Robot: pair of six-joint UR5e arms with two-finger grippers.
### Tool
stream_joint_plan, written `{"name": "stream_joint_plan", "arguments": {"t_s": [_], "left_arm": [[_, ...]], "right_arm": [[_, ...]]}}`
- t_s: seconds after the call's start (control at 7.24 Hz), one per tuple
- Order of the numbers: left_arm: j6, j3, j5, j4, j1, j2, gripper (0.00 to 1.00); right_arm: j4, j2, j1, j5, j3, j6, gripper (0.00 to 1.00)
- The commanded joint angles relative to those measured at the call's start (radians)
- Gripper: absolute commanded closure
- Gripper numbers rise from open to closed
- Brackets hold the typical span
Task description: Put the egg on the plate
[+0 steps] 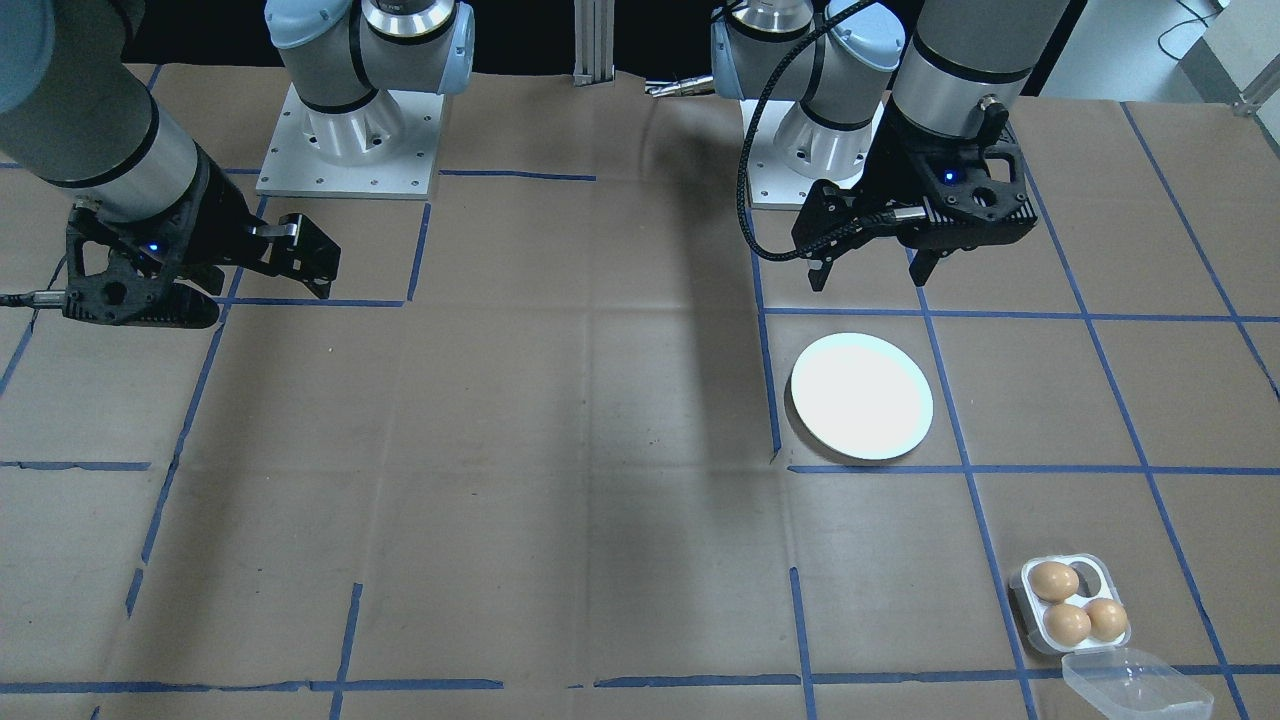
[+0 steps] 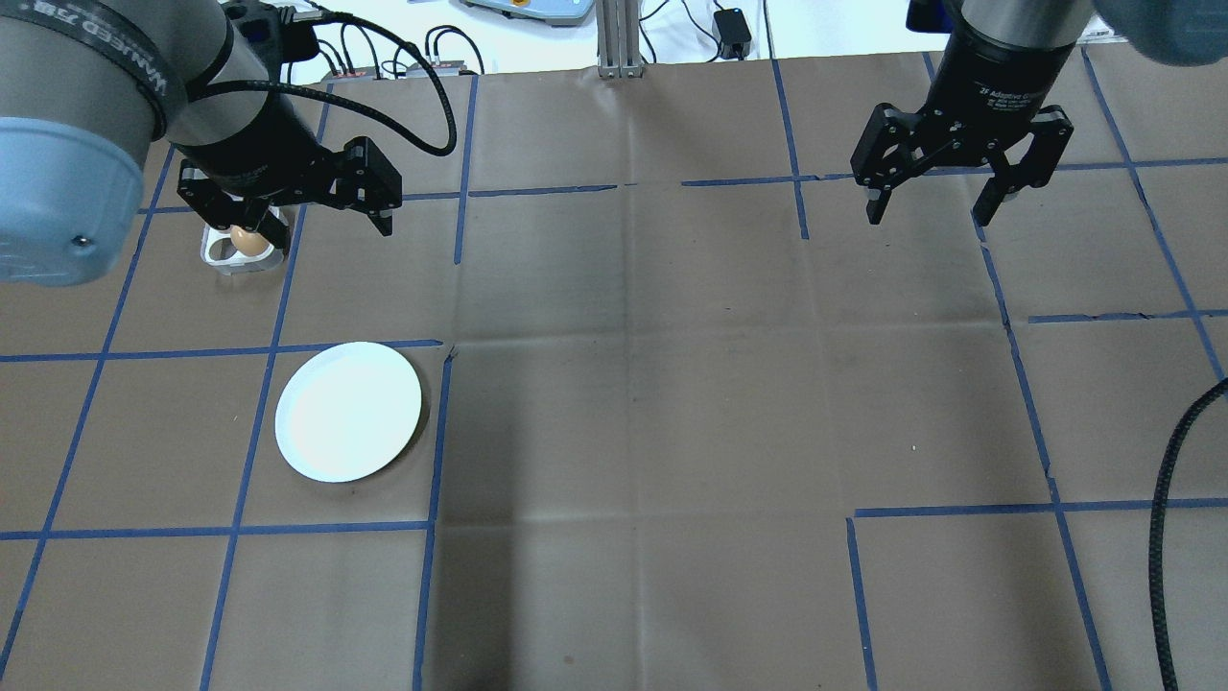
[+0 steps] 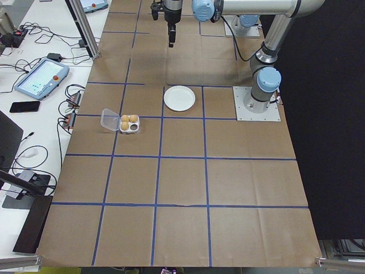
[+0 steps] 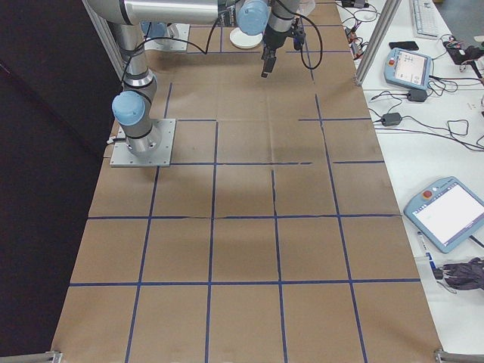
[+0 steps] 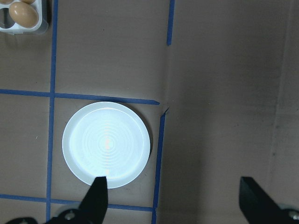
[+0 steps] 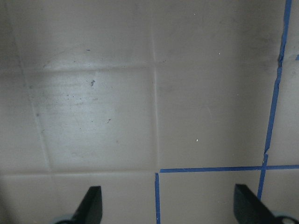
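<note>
The white plate lies flat on the brown paper with nothing on it. Three brown eggs, one being the egg, sit in a small clear tray with its lid folded open. My left gripper hangs open and empty, high above the table beside the plate. In its wrist view the plate is above the left fingertip and an egg shows at the top left. My right gripper is open and empty, far away over bare paper.
Blue tape lines cross the brown paper in a grid. Both arm bases stand at the robot's edge. Tablets, a phone and cables lie on the white bench past the far edge.
</note>
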Motion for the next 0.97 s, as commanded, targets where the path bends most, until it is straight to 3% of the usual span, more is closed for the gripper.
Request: {"name": "stream_joint_plan", "arguments": {"t_s": [0.0, 0.55, 0.83], "left_arm": [[-0.002, 0.002, 0.0, -0.002, 0.0, 0.002, 0.0], [0.0, 0.005, -0.005, 0.001, 0.005, -0.013, 0.0], [0.069, 0.072, -0.02, -0.01, 0.095, -0.079, 0.0]], "right_arm": [[0.0, 0.001, 0.0, 0.0, 0.0, 0.0, 0.0], [0.0, 0.0, 0.0, 0.0, 0.0, 0.0, 0.0], [0.0, 0.001, 0.0, 0.0, 0.0, 0.0, 0.0]]}}
